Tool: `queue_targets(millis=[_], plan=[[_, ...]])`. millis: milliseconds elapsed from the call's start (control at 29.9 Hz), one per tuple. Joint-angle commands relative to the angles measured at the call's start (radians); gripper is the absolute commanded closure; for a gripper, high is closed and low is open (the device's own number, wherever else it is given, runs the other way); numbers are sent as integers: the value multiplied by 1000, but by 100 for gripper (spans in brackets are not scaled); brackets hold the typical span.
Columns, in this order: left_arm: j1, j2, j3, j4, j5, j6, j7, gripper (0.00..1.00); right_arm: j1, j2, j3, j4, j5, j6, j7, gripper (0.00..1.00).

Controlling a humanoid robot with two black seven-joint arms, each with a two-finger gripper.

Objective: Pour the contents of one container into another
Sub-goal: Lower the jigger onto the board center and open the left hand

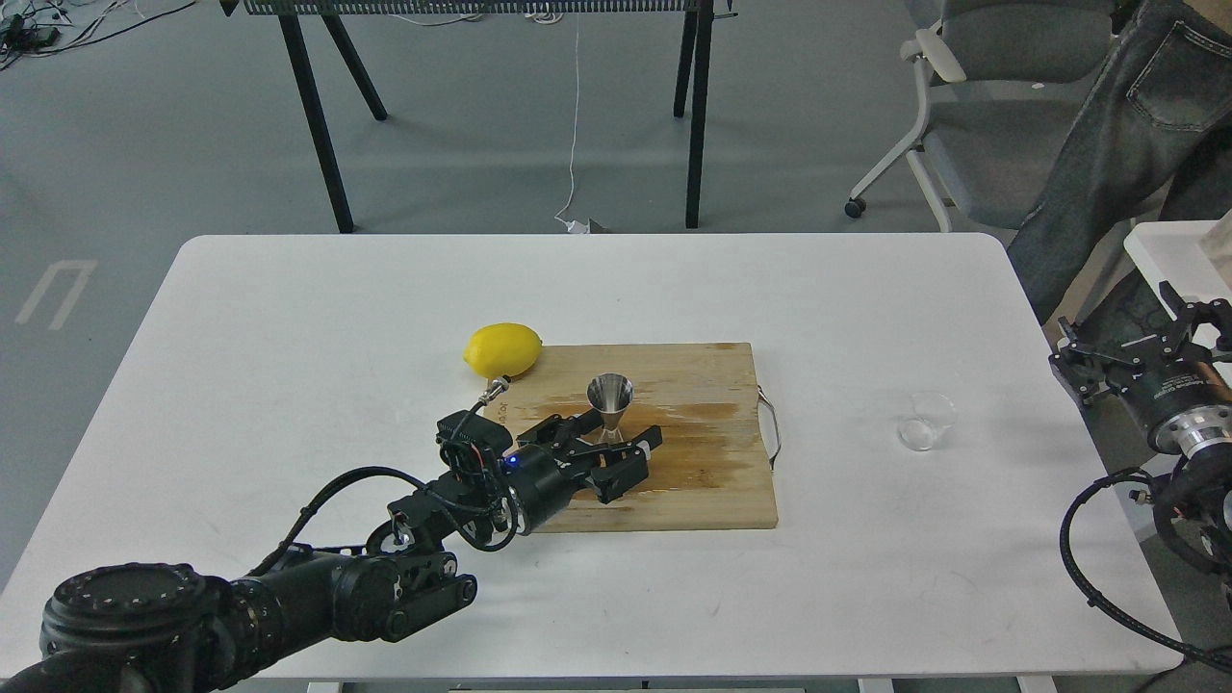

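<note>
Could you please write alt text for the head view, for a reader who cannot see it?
The left gripper, open, brackets the base of a steel jigger standing on a wooden cutting board, with a lemon at the board's far left corner. A clear cup sits apart on the white table near the right gripper.

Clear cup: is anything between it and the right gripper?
Nothing visible. The clear cup stands alone on the white table, with bare tabletop between it and the right gripper near the table's right edge.

I see the steel jigger (610, 406) upright on the wooden board (693, 452); the clear cup (926, 421) stands on the white table (289, 337), well apart.
</note>
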Motion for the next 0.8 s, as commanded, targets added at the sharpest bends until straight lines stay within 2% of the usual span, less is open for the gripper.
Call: queue_targets(millis=[0,635,768], plan=[[4,4,2,0,-1,0,0,8,0,1,1,1,0,0,0,0],[7,54,-1,-1,-1,0,0,8,0,-1,1,-1,0,0,0,0],[9,85,-4,-47,-1,0,0,8,-2,1,1,-1,0,0,0,0]])
